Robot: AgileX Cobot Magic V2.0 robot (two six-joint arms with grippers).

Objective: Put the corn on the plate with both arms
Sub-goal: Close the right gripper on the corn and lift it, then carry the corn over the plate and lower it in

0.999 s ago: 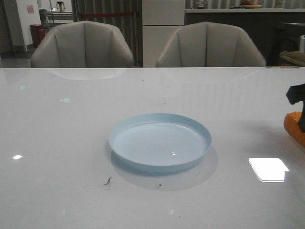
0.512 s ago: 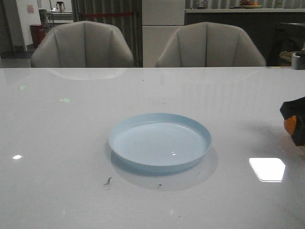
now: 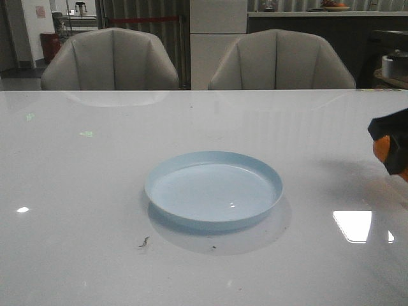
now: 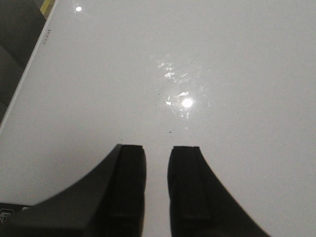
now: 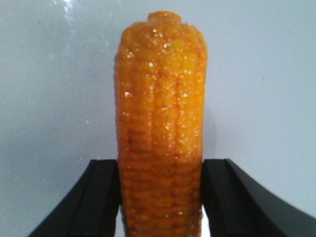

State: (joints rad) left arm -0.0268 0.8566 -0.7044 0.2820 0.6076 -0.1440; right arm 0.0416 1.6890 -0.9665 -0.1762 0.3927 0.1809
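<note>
Since a second ago the right gripper (image 3: 396, 148) has drifted inward from the right edge of the front view: then the corn (image 3: 382, 149) showed beside it, now only a small orange patch shows beneath the dark jaws, off the desk surface as far as I can judge. From the right wrist camera I see the corn (image 5: 160, 123) pinched between both jaws nearer its narrower end, its long axis running straight out ahead of them, blunt stalk end farthest from the wrist.

What my next move turns on: the plate (image 3: 213, 189) sits at the middle of the desk, well apart from the corn and to its left, so my right arm is the nearer one and must carry leftward. The plate has not shifted.

My left gripper (image 4: 157, 163) hangs over bare desk, jaws nearly together with a narrow gap, holding nothing; it does not appear in the front view.
</note>
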